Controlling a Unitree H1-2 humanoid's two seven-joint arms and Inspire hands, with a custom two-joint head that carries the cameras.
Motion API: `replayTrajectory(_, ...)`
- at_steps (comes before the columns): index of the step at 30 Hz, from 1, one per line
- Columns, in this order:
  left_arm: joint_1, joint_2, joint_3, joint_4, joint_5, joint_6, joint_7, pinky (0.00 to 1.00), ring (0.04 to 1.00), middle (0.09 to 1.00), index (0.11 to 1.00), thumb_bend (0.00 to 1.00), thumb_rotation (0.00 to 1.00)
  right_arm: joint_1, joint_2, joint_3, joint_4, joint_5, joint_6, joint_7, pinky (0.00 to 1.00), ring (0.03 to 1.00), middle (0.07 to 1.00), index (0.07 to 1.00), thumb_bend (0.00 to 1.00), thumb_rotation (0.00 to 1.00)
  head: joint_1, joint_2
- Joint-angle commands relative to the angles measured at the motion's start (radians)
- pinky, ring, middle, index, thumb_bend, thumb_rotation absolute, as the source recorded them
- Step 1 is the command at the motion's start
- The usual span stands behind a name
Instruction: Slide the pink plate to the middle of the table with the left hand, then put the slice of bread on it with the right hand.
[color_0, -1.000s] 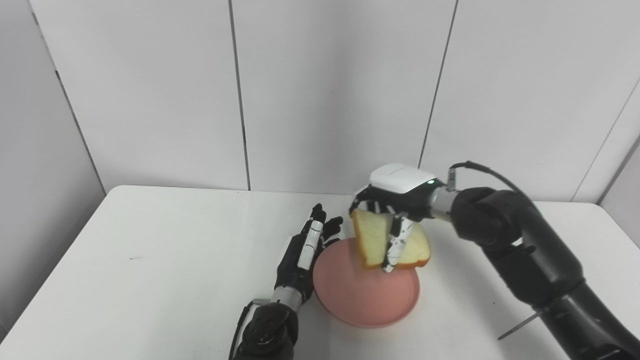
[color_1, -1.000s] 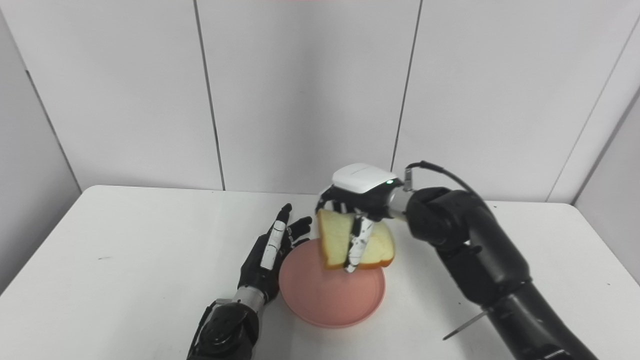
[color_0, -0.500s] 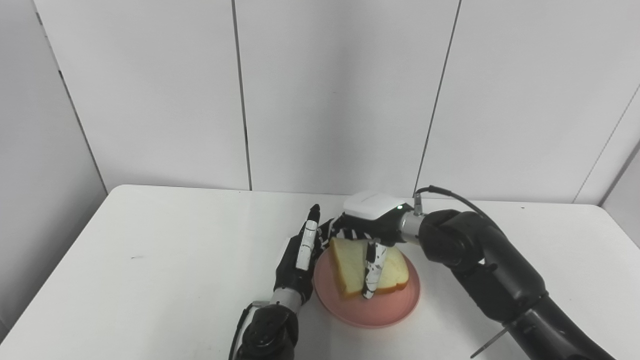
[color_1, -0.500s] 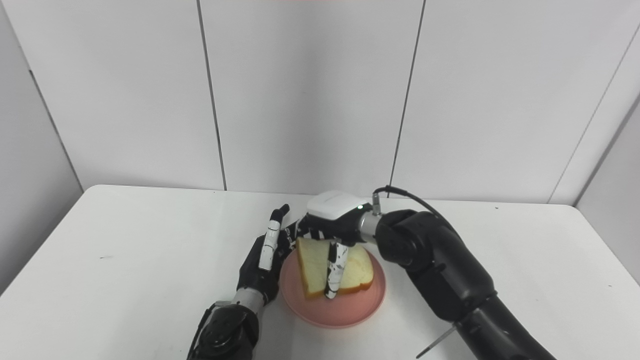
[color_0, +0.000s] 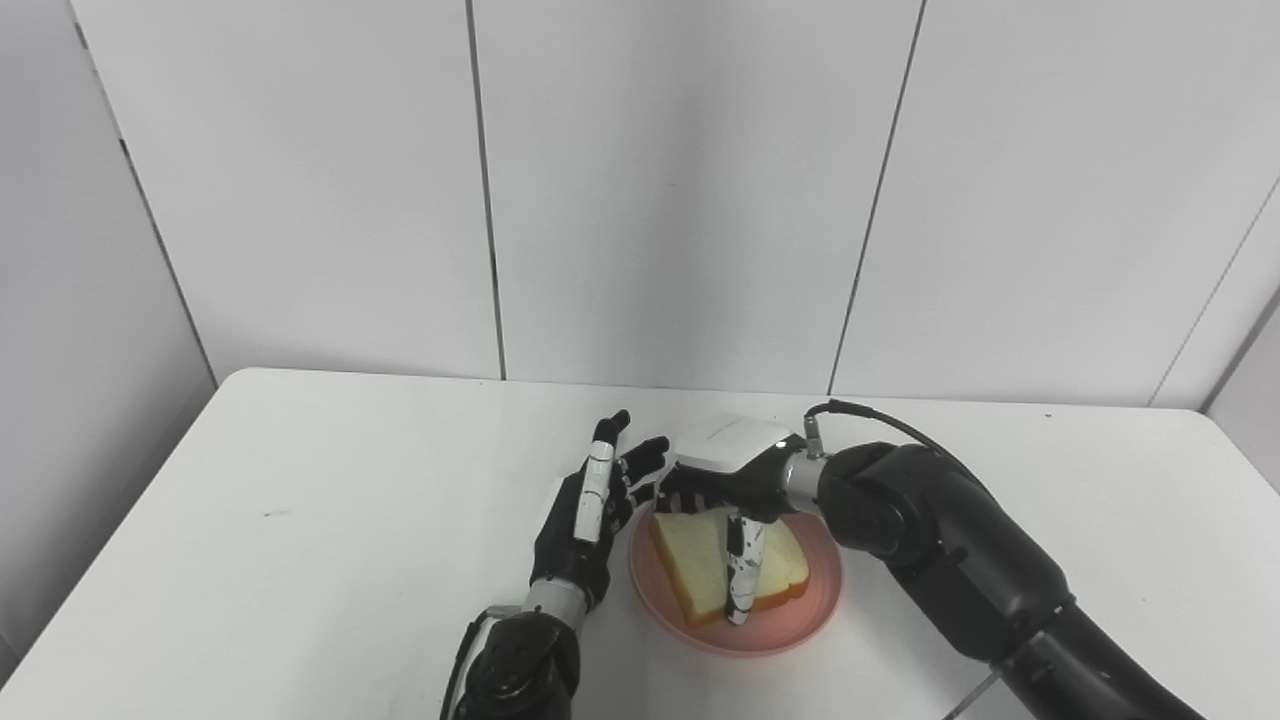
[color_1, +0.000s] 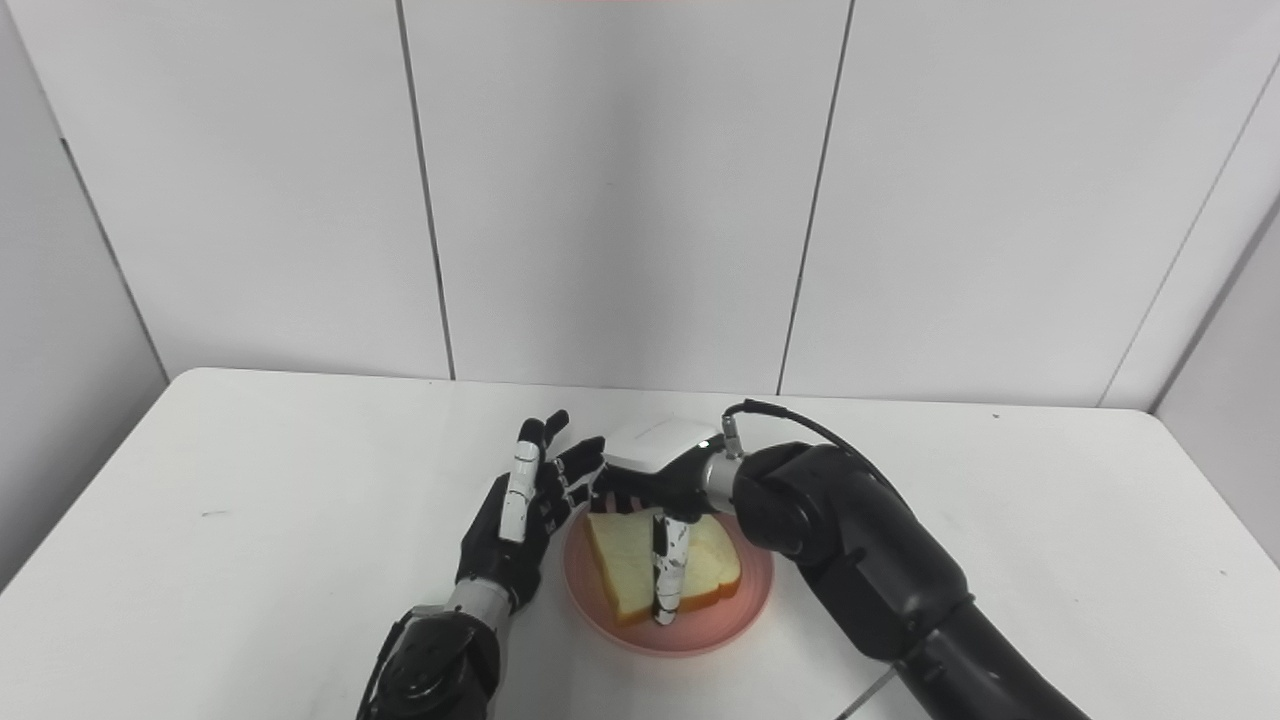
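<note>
Our right robot hand (color_0: 735, 478) has come down low, lowering the slice of bread (color_0: 727, 565) it still clasps onto the pink plate (color_0: 805, 620) mid-counter (color_0: 300, 520); release remains. Our left robot hand (color_0: 590, 510) waits beside the rim, fingers spread, empty.

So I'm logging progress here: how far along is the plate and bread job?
Nearly finished. The pink plate sits mid-table, so the slide looks done, and the left robot hand rests open beside it. The bread lies on the plate, with the right robot hand closed on it. What's left is to let go and pull that hand away.
</note>
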Motion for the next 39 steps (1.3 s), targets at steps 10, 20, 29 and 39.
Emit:
replayTrajectory(10, 0.014, 0.01, 0.003, -0.015, -0.008, 0.039, -0.001, 0.81, 0.862, 0.777, 0.929, 0.81, 0.97, -0.065, -0.018, -0.018, -0.073, 0.012, 0.096, 0.127, 0.83, 0.878, 0.851, 0.792, 1.0, 0.35, -0.017, 0.001)
replayTrajectory(20, 0.021, 0.014, 0.005, -0.028, -0.019, 0.045, -0.004, 0.81, 0.862, 0.811, 0.934, 0.83, 0.96, -0.075, -0.039, -0.028, -0.175, -0.026, 0.16, 0.22, 1.0, 0.975, 0.936, 0.851, 1.0, 0.37, -0.019, 0.006)
replayTrajectory(29, 0.02, 0.02, 0.003, -0.027, -0.025, 0.047, -0.01, 0.81, 0.863, 0.816, 0.936, 0.84, 0.96, -0.076, -0.073, -0.06, -0.266, -0.057, 0.195, 0.264, 1.0, 0.973, 0.95, 0.842, 1.0, 0.39, -0.023, 0.007)
replayTrajectory(39, 0.016, 0.022, 0.003, -0.025, -0.018, 0.043, -0.005, 0.8, 0.866, 0.817, 0.936, 0.83, 0.96, -0.006, -0.112, -0.233, -0.384, 0.144, 0.2, 0.232, 1.0, 0.943, 0.937, 0.845, 1.0, 0.47, -0.024, 0.007)
